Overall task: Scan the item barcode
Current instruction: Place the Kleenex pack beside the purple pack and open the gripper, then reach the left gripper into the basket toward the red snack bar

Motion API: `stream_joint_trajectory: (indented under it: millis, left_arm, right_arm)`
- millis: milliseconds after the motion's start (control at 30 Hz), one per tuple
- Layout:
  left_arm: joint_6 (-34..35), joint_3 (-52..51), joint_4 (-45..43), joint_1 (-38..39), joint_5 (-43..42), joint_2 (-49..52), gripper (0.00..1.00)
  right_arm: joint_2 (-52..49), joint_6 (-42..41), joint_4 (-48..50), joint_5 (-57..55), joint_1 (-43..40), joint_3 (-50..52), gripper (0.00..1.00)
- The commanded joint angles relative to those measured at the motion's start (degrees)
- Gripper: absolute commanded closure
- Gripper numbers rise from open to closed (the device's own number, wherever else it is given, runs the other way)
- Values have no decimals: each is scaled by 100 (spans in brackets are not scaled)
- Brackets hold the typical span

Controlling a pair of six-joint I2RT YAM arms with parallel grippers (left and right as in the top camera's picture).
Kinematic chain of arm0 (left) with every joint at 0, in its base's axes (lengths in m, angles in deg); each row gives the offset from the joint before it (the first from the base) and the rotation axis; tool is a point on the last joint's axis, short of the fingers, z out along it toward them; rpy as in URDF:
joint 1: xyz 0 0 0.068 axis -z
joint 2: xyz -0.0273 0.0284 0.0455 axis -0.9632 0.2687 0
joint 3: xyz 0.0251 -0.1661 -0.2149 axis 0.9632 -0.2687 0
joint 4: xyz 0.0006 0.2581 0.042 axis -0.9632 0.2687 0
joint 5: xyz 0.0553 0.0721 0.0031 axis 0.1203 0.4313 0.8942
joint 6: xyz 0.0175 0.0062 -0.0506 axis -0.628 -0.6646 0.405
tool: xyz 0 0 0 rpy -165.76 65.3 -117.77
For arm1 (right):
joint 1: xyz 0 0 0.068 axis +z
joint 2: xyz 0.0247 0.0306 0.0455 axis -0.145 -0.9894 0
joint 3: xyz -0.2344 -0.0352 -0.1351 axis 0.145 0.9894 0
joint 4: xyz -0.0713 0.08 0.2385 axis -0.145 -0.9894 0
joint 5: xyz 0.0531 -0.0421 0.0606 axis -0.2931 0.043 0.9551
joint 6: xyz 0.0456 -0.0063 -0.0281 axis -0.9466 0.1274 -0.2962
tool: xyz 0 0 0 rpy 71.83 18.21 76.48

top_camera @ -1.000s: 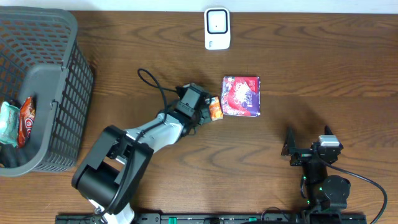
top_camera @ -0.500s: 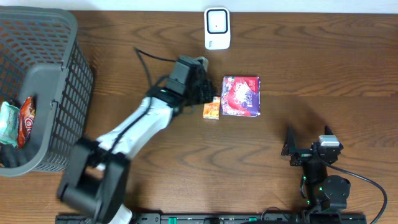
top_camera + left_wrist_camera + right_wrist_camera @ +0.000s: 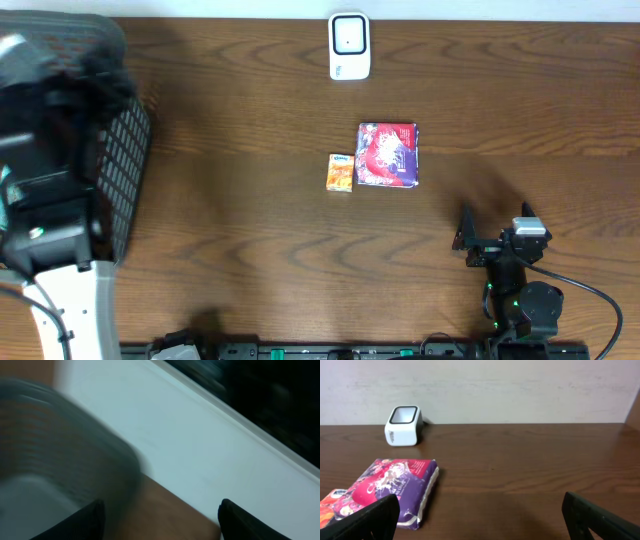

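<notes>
Left arm (image 3: 50, 235) has swung away from the middle of the table (image 3: 250, 240) to about 9 o'clock and is now a blur over the basket (image 3: 128, 150). It left the small orange packet (image 3: 340, 172) lying flat near centre, just beside the purple packet (image 3: 388, 155) at its 3 o'clock. The scanner (image 3: 349, 46) sits up at 12 o'clock, well apart from both. Left gripper (image 3: 160, 527) has its fingers spread wide with nothing between them, so my guess is it's off to fetch another item. Right gripper (image 3: 480, 527) is parked at 5 o'clock, wide and empty, probably just keeping clear.
</notes>
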Motion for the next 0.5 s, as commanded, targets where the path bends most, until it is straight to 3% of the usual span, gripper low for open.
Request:
stream_joint_trajectory:
  millis: [0,133,300,467]
  left_arm:
    - [-52,13,177,-883,1058,323,20]
    - [-52,13,645,-1386,1915,1078,1]
    - [-52,13,1204,-1563,2826,1926,2]
    - [-55,13,1770,-1731,3023,2507,2]
  right_arm:
    - [22,-39,-22,9,-26,9,1]
    - [22,-39,-24,9,-26,9,1]
    - [22,-39,-24,9,-26,9,1]
    - [22,-39,-24,9,-26,9,1]
